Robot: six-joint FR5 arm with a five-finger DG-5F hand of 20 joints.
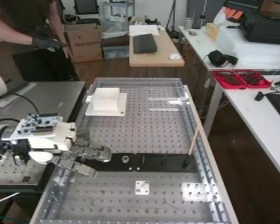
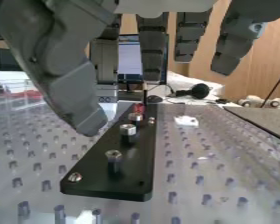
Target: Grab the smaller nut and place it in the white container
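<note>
Nuts: you have silvery nuts [image 2: 128,130] lined up along the black plate [image 2: 134,172]; which is smaller, you cannot tell.
White container: you see it [image 1: 107,98] boxy, upright on its flat white base, at the bench's [image 1: 117,134] far end, left in the high view.

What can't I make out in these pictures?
- White container: its inside, high view, too pale and small.
- Nearest raised nut: its threads, wrist view, too small.
- Hand: its upper part, wrist view, cut off by the top edge.
- Arm: its base, high view, cut off by the left edge.
</note>
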